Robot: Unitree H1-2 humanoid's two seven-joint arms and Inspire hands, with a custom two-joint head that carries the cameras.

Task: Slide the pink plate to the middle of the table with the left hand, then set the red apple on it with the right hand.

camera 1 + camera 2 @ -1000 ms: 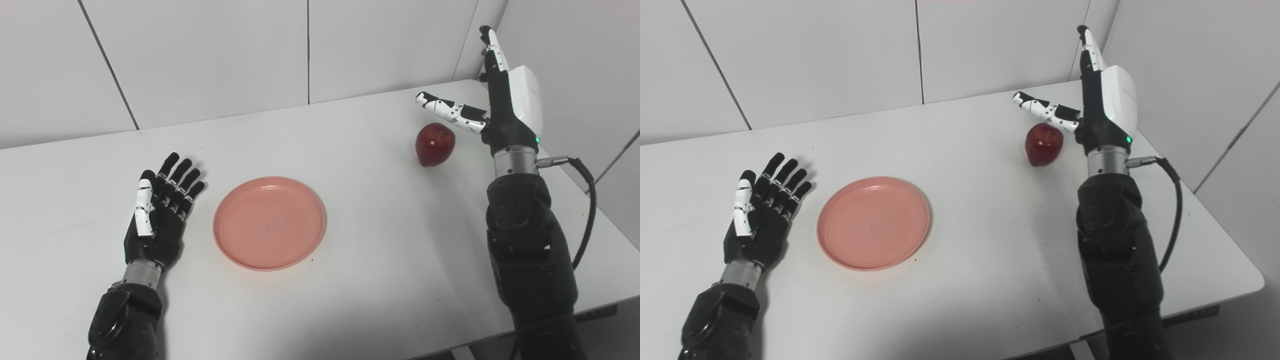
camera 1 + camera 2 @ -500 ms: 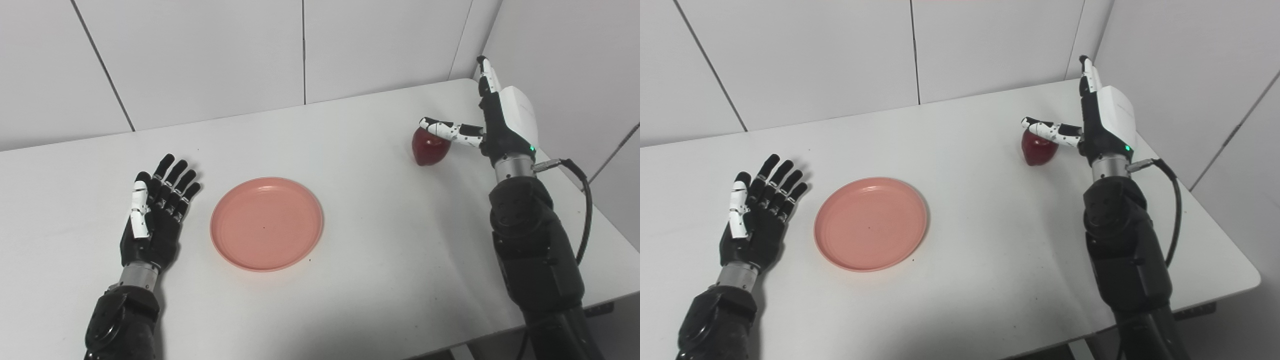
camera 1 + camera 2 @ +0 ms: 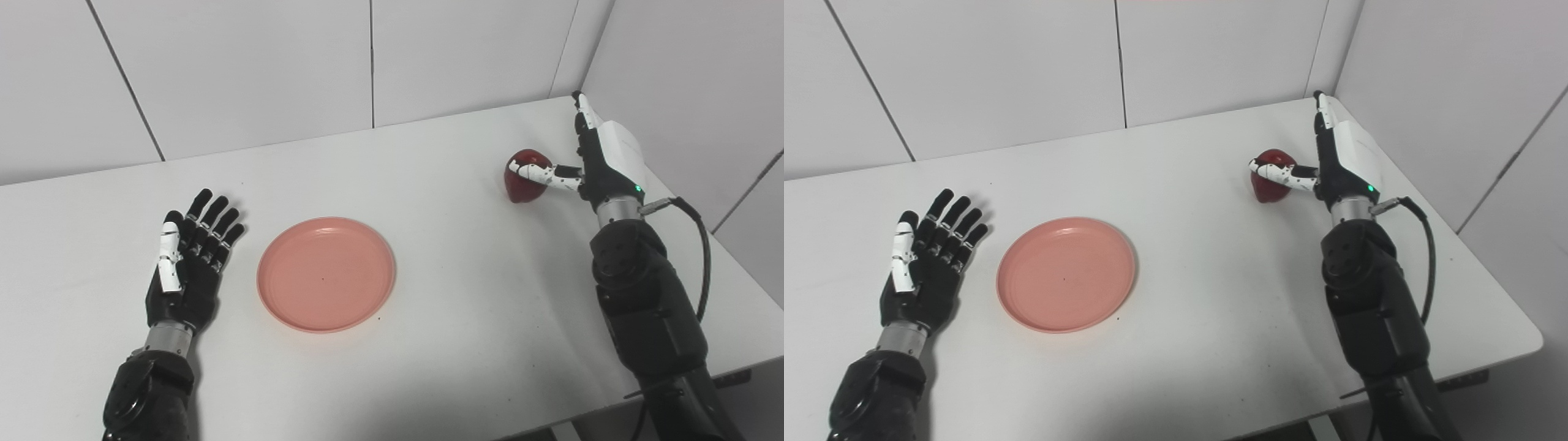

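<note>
A round, shallow pink plastic plate is seen lying flat near the middle of the white surface, with nothing on it and bare surface all around it. Just to its left the black left hand is laid palm up, its fingers spread and straight — nothing is held, and a gap is kept between the hand and the plate's rim. Well apart from the plate, near the far right corner of the surface, a glossy dark red apple is found resting on the surface. The right hand, black with a white back cover, is set on edge just beside the apple; its thumb is stretched across the apple's near side, while the fingers are pointed straight up toward the wall, so the hand is wide and not closed on the fruit. A black cable is looped from the right wrist. White panelled walls are met behind and to the right — close beside the right hand.
</note>
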